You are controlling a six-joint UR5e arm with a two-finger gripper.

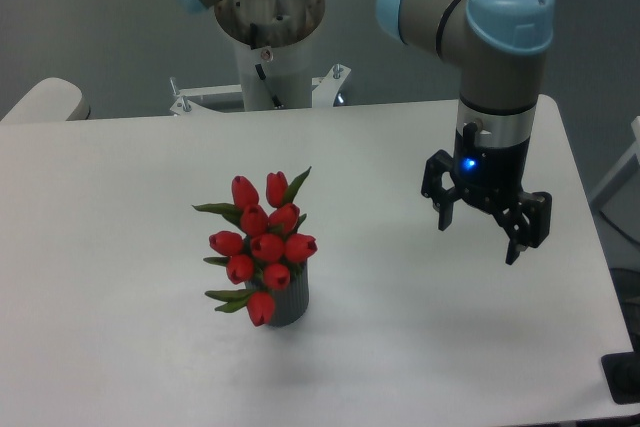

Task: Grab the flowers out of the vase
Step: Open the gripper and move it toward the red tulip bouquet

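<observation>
Flowers (262, 243) stand in the vase (288, 303), on the left-centre part of the white table (120, 247), toward its front half. Red buds and green leaves spread above and over the rim; one bud droops down the vase's left side. Only the lower right wall of the grey ribbed vase shows. My gripper (483, 232) hangs well apart from the bunch, off to the right in the camera view, above the table surface, pointing down. Its two fingers are spread wide and hold nothing. A blue light glows on my wrist (468, 164).
</observation>
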